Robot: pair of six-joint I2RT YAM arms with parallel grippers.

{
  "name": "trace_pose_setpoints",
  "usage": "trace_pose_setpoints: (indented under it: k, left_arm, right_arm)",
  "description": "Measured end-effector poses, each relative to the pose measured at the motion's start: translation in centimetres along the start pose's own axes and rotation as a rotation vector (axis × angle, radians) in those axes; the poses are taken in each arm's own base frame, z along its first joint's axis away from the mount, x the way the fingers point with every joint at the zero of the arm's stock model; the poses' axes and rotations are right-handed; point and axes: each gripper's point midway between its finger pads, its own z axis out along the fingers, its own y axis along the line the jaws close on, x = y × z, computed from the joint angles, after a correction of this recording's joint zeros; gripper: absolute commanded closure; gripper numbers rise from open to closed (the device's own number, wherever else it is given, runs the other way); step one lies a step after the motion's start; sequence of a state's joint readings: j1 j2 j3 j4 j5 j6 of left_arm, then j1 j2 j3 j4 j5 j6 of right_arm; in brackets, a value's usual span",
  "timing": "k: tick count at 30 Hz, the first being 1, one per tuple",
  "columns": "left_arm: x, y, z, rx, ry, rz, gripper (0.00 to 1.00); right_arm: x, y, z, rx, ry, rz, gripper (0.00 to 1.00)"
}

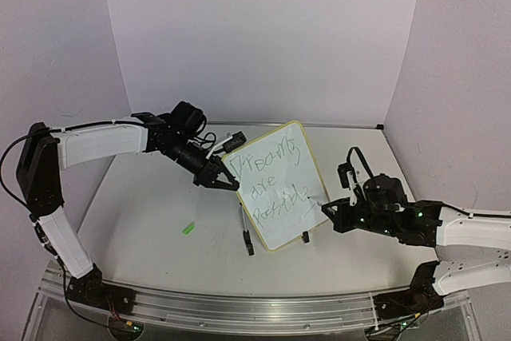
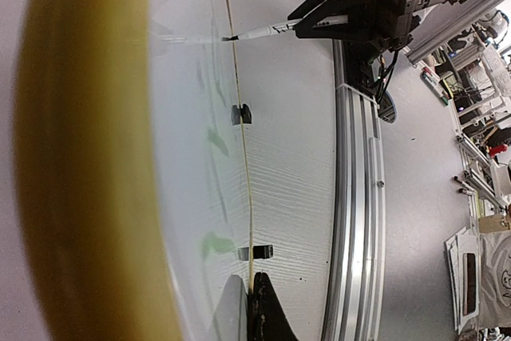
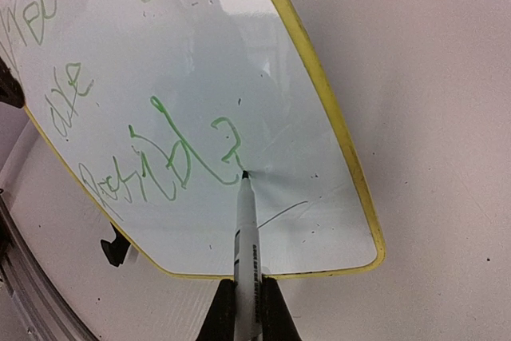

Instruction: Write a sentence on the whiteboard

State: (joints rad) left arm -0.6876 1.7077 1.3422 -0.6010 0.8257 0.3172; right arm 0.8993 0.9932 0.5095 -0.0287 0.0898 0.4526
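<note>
We see soft, even light from above in all 3 views, bright enough to read everything, with a faint violet cast on the walls (image 1: pixel 263 37) in the top view. Shadows on the table (image 1: pixel 152 221) are pale and soft-edged, and the whiteboard (image 1: pixel 275 189) reads evenly white. In the left wrist view its yellow frame (image 2: pixel 88 157) sits against the lens as 1 wide smear, wholly out of focus, and the aluminium rail (image 2: pixel 355 197) bows with lens distortion. In the right wrist view a grey sheen lies across the board, yet the sentence (image 3: pixel 144 149) and the marker (image 3: pixel 246 229) tip are sharp.
</note>
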Motion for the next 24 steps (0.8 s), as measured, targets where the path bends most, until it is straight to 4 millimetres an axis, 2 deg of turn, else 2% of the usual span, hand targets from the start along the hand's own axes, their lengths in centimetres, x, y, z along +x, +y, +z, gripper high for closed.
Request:
trace_pose_setpoints:
  k: [11, 20, 24]
  left_arm:
    - [0.0, 0.0, 0.0, 0.000, 0.000, -0.001, 1.00]
    - [0.0, 0.0, 0.0, 0.000, 0.000, -0.001, 1.00]
    - [0.0, 0.0, 0.0, 0.000, 0.000, -0.001, 1.00]
  right_arm:
    - [-0.3, -0.8, -0.3, 0.040, -0.017, 0.001, 1.00]
    - [-2.9, -0.4, -2.9, 0.011, -0.130, 0.027, 1.00]
    - [-2.5, -0.6, -2.7, 0.020, -0.117, 0.028, 1.00]
